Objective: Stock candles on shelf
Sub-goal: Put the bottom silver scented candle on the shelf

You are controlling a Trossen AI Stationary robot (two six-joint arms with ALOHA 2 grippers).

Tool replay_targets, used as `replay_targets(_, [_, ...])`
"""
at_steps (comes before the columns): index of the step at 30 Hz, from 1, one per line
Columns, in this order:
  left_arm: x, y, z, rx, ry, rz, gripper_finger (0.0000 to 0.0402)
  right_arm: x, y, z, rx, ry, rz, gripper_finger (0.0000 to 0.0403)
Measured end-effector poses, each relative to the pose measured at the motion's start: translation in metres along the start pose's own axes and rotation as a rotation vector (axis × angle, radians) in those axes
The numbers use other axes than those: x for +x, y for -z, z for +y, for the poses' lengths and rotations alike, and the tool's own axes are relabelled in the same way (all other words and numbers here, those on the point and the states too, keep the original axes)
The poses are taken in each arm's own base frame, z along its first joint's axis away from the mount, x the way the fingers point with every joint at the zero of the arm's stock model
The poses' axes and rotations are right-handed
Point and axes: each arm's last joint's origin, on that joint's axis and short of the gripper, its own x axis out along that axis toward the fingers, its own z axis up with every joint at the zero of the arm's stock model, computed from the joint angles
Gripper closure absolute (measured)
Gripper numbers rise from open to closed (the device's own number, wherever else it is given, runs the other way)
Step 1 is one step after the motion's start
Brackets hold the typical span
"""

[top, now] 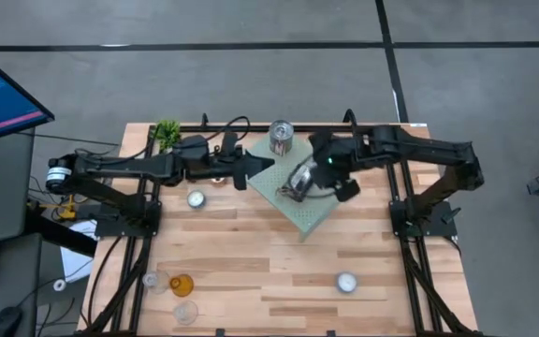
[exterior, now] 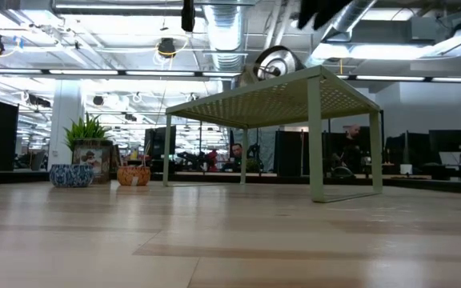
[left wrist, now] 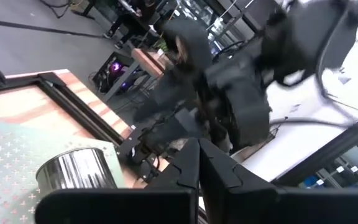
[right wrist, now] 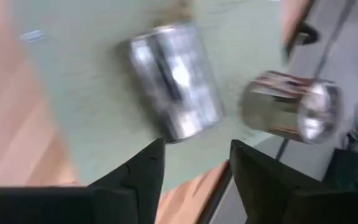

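Across the wooden table (top: 279, 267), hovering parted and empty: right gripper (right wrist: 194, 163) over a toppled silver tin (top: 299, 181) at the shelf's (top: 309, 213) frame centre, seemingly released there, another tin (top: 281, 137) standing upright above it, left gripper (top: 251, 168) clenched, waiting just left.

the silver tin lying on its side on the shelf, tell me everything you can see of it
The silver tin is a shiny, mirror-like metal cylinder, tipped over and lying on its side on the pale green perforated shelf, near the shelf's middle. The right gripper sits just short of it with its fingers apart and nothing between them, so the tin lies free. A second silver tin stands upright by the shelf's far corner, apart from it. No label shows, but its round end does, like a lid with a small knob.
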Motion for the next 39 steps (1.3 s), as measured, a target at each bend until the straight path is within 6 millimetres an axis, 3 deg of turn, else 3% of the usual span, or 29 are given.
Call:
replay_targets(5, [0.001,0.005,0.011,-0.006,-0.09,0.063,0.04,0.015,-0.018,-0.025,0.078,0.016,-0.066,0.0155])
replay_targets(9, [-0.001,0.01,0.027,-0.044,-0.217,0.129,0.04,0.042,-0.031,-0.026,0.084,-0.095,-0.014,0.0126])
replay_targets(16, [-0.002,0.012,0.031,-0.034,-0.248,0.166,0.04,0.056,-0.044,-0.01,0.016,-0.183,0.033,0.0122])
replay_targets(31, [-0.002,0.014,0.029,-0.029,-0.182,0.232,0.04,0.097,-0.036,-0.023,0.028,-0.214,0.171,0.0121])
replay_targets(39, [-0.002,0.014,0.029,-0.03,-0.179,0.235,0.04,0.098,-0.035,-0.023,0.13,-0.304,0.117,0.0121])
